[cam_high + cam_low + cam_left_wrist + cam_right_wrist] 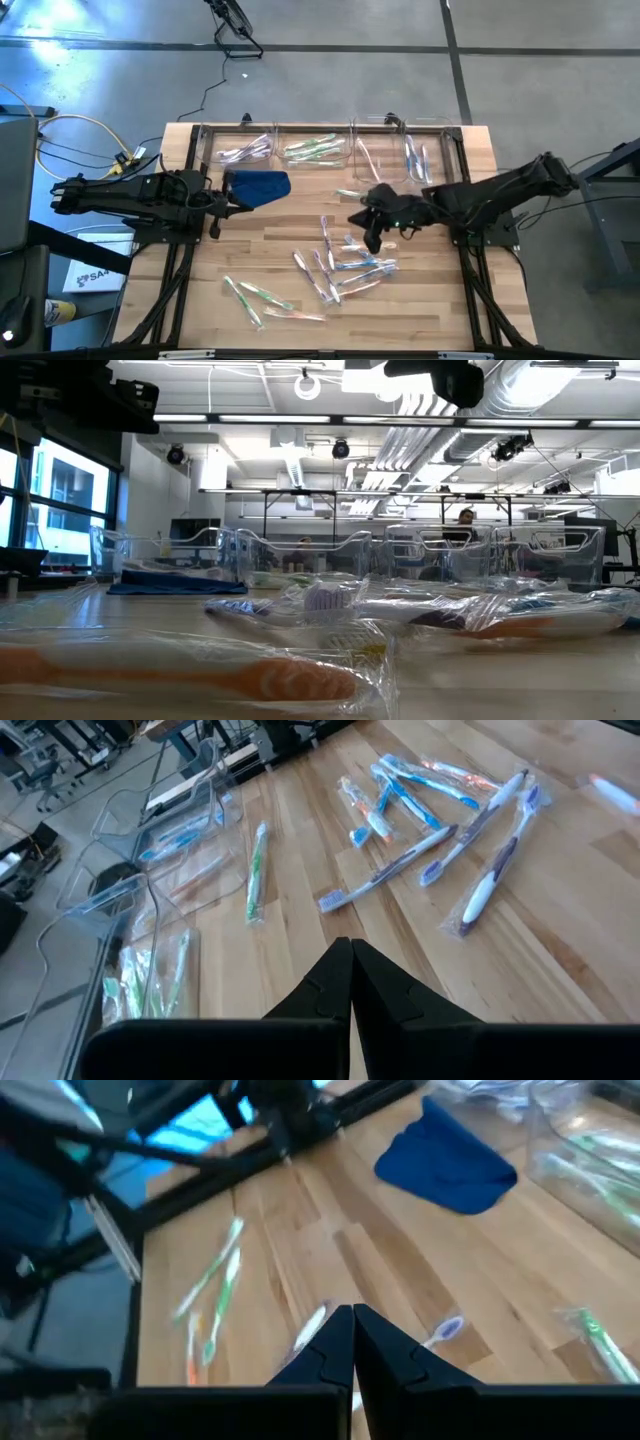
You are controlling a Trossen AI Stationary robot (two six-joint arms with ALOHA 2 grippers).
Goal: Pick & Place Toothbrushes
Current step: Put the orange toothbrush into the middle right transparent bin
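While my right hand (pixel 372 240) hangs pressed together and empty over the table's (pixel 440 300) middle, wrapped toothbrushes (pixel 335 268) lie scattered toward five o'clock; my left hand (pixel 213 207), also closed, waits at nine o'clock.

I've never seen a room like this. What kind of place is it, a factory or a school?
Probably a robotics lab or workshop. Two robot arms work at a wooden table strewn with wrapped toothbrushes, bare pipes and ducts run across the ceiling, and a person sits at desks far behind.

Both arms matte black, jointed; hand (pixel 351 982) fingers dark, wedge-shaped; cabling seemingly black.
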